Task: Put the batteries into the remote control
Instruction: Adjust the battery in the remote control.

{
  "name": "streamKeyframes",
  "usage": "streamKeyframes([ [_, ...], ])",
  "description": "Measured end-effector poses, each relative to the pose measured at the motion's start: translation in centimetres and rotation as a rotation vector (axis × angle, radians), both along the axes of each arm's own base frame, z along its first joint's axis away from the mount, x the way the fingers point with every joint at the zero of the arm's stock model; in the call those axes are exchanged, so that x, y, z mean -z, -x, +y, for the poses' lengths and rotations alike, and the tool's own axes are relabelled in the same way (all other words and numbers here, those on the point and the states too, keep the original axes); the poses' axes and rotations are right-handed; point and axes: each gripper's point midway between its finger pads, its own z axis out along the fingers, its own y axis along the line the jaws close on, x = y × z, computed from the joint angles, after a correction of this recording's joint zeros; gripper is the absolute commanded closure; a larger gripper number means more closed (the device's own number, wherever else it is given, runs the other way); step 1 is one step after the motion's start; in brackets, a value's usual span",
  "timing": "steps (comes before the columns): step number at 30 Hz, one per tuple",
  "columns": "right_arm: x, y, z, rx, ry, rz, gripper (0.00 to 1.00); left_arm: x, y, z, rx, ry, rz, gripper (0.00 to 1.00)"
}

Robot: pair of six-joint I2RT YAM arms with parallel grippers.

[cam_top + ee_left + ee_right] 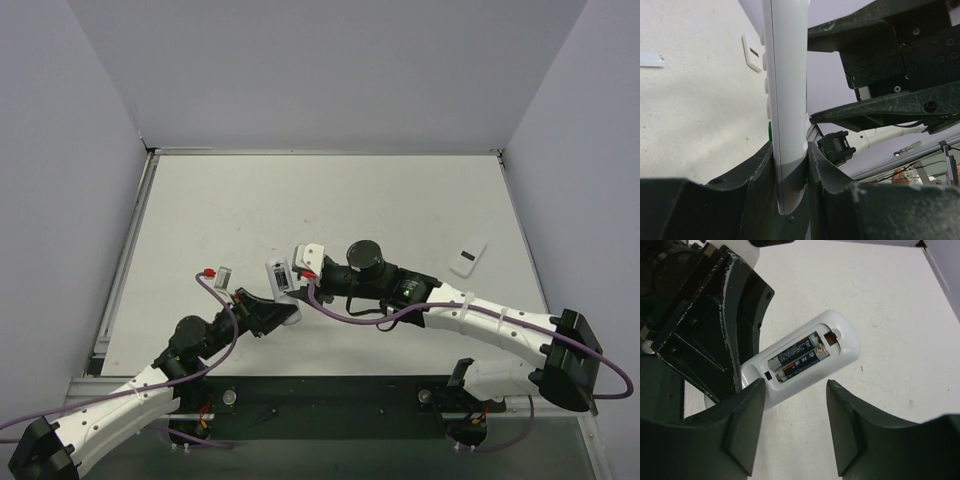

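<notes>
Two batteries (pixel 797 356) side by side in the open slot in the back of the remote control (pixel 807 350). Shiny ends toward the round tip of the remote, with a small brown bit just past them.

Remote control squeezed tight between the fingers (pixel 757 172) of the left gripper (pixel 790 150). Gripped at one end, with the rest poking out far past those fingers. Held up above the table (pixel 400 190). In the left wrist view, only its thin side, with little buttons along one edge.

Right gripper (pixel 796 390) spread wide, pinching nothing. Open slot just beyond the right fingertips (pixel 757 390), facing the gap between them. One end of the remote very close to one of those fingertips; touching or not, cannot tell.

Both grippers nose to nose, with the remote in between.

A small white cover piece (pixel 467 260) flat on the table, well apart from all the fingers, out on the right arm's side.
</notes>
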Motion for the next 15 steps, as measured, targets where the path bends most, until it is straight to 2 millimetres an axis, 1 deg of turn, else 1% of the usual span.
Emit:
streamKeyframes([
  [1,-0.2,0.0,-0.3,0.019,-0.004,0.019,0.42,-0.3,0.1,0.0,0.004,0.008,-0.009,1.0],
  [3,-0.5,-0.2,-0.7,0.066,-0.015,0.067,0.39,-0.8,0.2,-0.1,0.008,0.023,-0.026,1.0],
  [8,-2.2,-1.3,-1.2,0.185,-0.056,0.23,0.38,-1.5,0.3,-0.1,0.017,0.041,-0.05,1.0],
  [10,-3.0,-2.1,-1.4,0.239,-0.104,0.328,0.39,-1.7,0.4,-0.1,0.02,0.046,-0.057,1.0],
  [13,-3.2,-3.1,-1.8,0.295,-0.172,0.488,0.39,-1.9,0.5,-0.1,0.024,0.051,-0.063,1.0],
  [15,-3.0,-3.6,-1.8,0.32,-0.206,0.591,0.39,-1.9,0.5,-0.1,0.026,0.051,-0.065,1.0],
])
